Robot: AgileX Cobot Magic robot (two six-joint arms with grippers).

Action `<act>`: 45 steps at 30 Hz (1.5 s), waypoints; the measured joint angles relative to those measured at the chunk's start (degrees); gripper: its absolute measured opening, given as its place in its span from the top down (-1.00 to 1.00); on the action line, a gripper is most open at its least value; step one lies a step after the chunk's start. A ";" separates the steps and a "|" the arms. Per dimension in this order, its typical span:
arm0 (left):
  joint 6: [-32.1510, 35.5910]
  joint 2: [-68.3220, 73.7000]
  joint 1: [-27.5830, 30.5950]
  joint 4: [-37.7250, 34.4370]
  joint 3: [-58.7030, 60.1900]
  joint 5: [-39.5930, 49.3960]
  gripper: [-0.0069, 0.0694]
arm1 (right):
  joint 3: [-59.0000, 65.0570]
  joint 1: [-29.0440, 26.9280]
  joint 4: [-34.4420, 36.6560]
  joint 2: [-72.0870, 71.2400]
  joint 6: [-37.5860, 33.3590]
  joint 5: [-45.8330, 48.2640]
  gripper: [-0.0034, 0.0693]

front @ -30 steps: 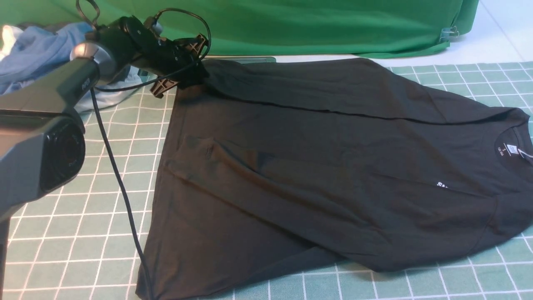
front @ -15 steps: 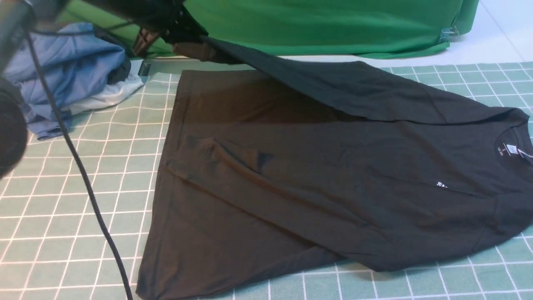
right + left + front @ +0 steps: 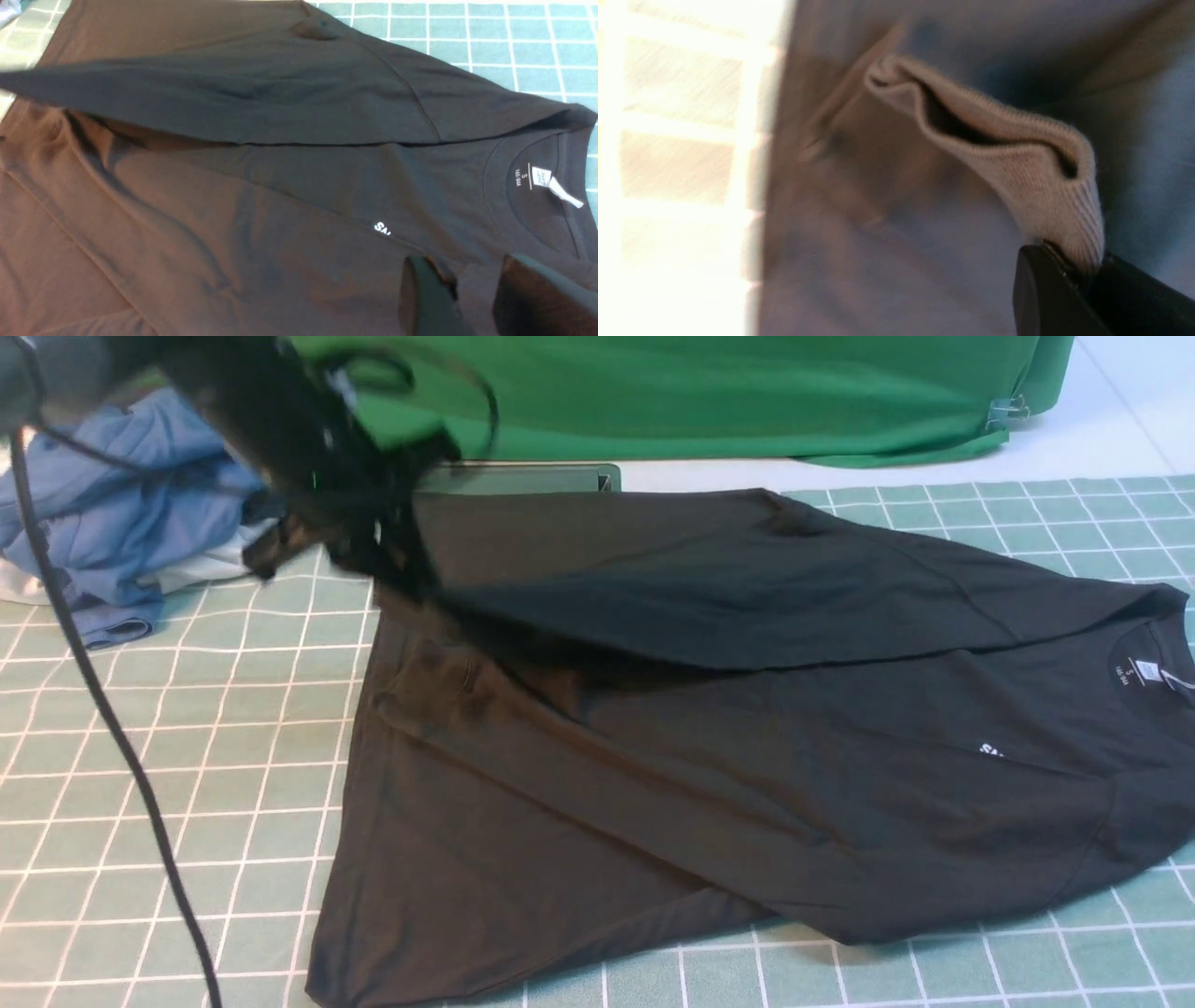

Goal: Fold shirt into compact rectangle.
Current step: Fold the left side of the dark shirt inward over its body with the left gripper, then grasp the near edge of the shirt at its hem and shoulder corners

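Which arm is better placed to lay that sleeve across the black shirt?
Left. The left gripper is shut on the sleeve cuff above the shirt; the right gripper hangs open near the collar, holding nothing.

shirt point(image 3: 280, 186) neck print point(image 3: 521, 177) reads "s 165/84a"

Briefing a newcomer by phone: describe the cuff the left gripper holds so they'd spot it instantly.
A black shirt lies on the green checked mat. Its far sleeve hangs raised, ribbed cuff pinched in the left gripper; the other cuff lies flat.
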 joint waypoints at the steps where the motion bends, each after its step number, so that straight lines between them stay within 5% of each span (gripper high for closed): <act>1: 0.16 -0.07 -0.39 1.55 1.83 -0.10 0.74 | 0.00 0.00 0.00 0.00 0.00 0.71 0.25; 13: 0.62 -0.32 -0.88 6.62 5.97 -0.78 0.70 | 0.00 0.11 0.00 0.00 -0.01 3.67 0.25; 22: 0.08 -5.40 -0.89 6.67 7.45 -0.34 0.03 | 0.00 0.11 0.00 0.00 -0.01 3.73 0.25; 28: -1.12 -16.79 -0.89 6.50 20.12 -0.23 -0.30 | 0.00 0.11 -0.02 0.00 0.12 3.99 0.25; 39: -2.77 -23.69 -1.83 0.50 51.49 -14.93 -0.36 | 0.00 0.11 -0.07 0.00 0.17 4.13 0.25; 45: -2.83 -23.79 -4.82 0.66 56.86 -24.41 -0.36 | 0.00 0.11 -0.07 0.00 0.17 4.13 0.25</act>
